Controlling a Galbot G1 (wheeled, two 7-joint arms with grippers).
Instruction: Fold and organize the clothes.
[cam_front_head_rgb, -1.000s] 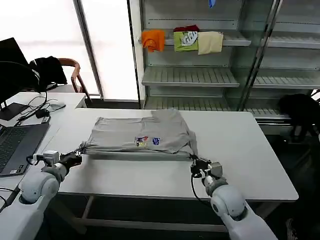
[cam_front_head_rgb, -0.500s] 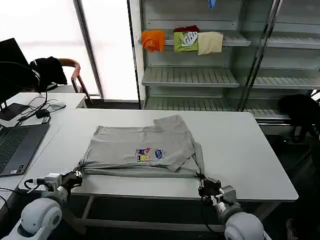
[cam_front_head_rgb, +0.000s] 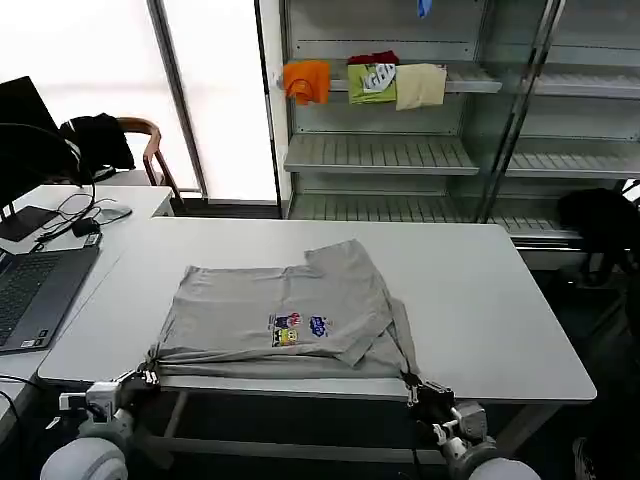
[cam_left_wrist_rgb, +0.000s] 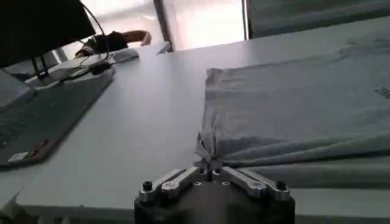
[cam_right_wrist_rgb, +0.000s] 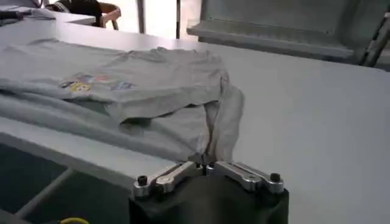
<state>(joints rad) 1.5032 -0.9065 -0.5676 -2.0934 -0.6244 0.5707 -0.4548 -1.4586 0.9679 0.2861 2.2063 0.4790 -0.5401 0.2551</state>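
Shirt (cam_front_head_rgb: 285, 320) dragged nearer, soft grey folds, grippers pinching corners

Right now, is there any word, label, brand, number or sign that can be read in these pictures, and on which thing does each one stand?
No text can be read.
Grey shirt: small multicoloured chest print, too small and blurred to read.
Green garment on the shelf: pale print, unreadable.
Laptop: small sticker near its front edge, too blurred to read.
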